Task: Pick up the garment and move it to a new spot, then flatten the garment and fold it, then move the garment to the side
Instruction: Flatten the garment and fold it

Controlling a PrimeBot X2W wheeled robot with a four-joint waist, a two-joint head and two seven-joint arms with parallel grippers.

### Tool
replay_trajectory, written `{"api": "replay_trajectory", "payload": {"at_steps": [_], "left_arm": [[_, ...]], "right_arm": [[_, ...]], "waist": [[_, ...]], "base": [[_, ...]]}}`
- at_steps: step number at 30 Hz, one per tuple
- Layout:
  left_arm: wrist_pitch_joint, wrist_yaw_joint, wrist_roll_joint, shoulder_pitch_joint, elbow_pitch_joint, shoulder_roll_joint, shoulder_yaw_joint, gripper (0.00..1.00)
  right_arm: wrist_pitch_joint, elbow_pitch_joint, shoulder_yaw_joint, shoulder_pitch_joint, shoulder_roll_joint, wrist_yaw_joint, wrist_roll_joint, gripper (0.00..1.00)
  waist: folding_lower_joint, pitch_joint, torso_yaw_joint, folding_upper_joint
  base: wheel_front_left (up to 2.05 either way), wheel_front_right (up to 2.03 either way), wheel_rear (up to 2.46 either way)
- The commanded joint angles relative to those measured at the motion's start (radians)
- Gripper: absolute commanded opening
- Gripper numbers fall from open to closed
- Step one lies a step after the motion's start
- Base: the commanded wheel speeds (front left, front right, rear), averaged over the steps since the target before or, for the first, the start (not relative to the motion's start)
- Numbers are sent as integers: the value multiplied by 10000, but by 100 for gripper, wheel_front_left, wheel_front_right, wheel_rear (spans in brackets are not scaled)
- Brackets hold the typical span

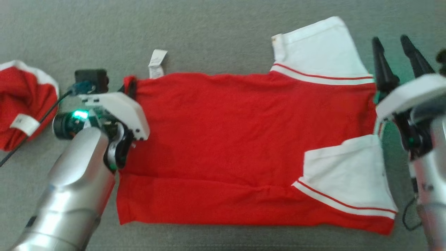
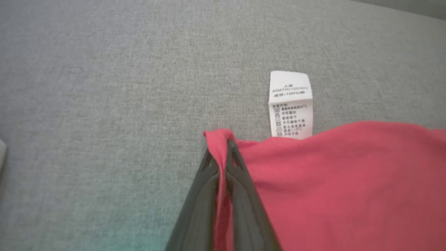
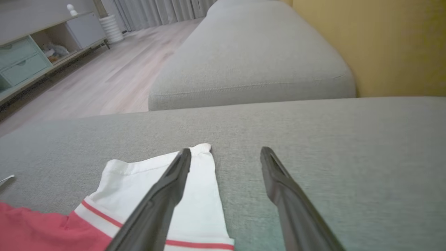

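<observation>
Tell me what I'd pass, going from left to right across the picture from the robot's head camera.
crumpled red garment → left gripper, pinching the shirt's corner → white care label → red shirt, spread flat → right gripper, open

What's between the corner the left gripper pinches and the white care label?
Left wrist view: a short stretch of the shirt's red edge lies between the left gripper's pinched shirt corner and the care label.

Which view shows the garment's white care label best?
The left wrist view: the care label lies flat, close and sharp, its printed lines visible. The head view shows it small and blurred. In the right wrist view, a pale sliver at the left edge may be it.
</observation>
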State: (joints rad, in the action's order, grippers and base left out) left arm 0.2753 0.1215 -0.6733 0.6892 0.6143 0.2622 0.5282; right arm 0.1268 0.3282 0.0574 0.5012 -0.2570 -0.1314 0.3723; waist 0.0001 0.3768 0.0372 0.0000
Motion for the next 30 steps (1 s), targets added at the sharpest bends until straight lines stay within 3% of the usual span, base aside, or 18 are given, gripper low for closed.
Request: {"api": "replay_trajectory", "payload": {"at_steps": [1,13,18,19,20,24,30], "left_arm": [[-72,-68,-2,366,-79,190,-229,0],[-767,-495,-204,851,792,-442,-185,0],[-990,-611,-269,907,1148,-549,-183,0],[-1022,-626,-287,904,1215,-560,-187,0],[-1051,-639,-302,906,1275,-570,-190,0],[-1318,-708,-355,937,1410,-588,-245,0],[-2192,-749,-496,829,1263,-441,-581,0]], "right_arm": [[-134,-41,348,479,-174,7,137,100],[228,3794,2733,3162,-1036,7,1183,100],[886,4540,3637,3535,-1257,7,1774,100],[992,4591,3809,3566,-1283,7,1953,78],[1054,4629,3957,3601,-1319,7,2118,4],[664,4567,4416,3738,-1498,7,2555,0],[-959,4048,4844,3542,-1851,7,2794,0]], "waist": [[-1,325,319,0],[-1,684,1002,0],[-1,619,1037,0],[-1,601,1023,0],[-1,591,1007,0],[-1,545,938,0],[-1,221,811,0]], "base": [[0,0,0],[0,0,0],[0,0,0],[0,0,0],[0,0,0],[0,0,0],[0,0,0]]}}
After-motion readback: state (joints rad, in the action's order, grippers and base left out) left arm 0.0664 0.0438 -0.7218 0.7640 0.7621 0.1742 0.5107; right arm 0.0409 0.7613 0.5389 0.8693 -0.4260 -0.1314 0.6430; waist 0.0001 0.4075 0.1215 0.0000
